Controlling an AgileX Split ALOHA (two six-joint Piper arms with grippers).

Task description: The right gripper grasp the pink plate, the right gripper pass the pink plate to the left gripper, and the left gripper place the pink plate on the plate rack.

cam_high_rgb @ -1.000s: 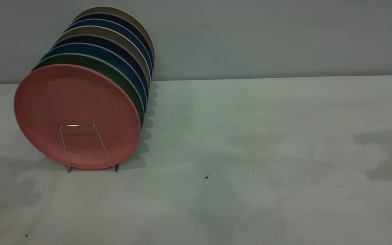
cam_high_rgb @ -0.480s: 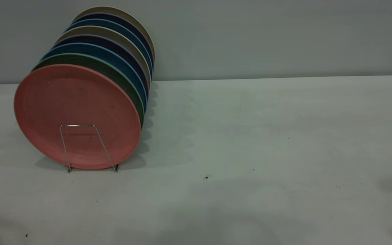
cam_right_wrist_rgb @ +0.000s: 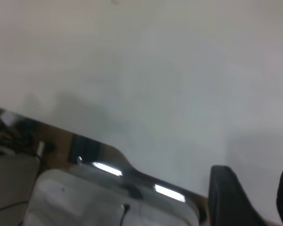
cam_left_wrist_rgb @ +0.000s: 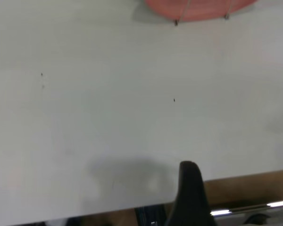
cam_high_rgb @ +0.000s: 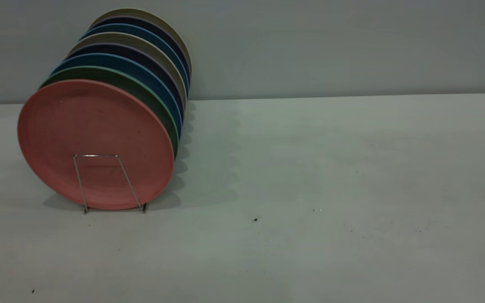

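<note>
Pink plate (cam_high_rgb: 95,139) upright, frontmost in plate rack (cam_high_rgb: 101,179). Right claw (cam_right_wrist_rgb: 266,195) parted, empty; left claw (cam_left_wrist_rgb: 188,193) state unclear.

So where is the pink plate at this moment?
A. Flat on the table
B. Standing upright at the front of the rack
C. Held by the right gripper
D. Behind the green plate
B: the pink plate stands upright behind the rack front loop, no gripper touching it.

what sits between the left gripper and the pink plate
Nothing but bare table: the left wrist view shows open tabletop from the left gripper to the pink plate.
</note>
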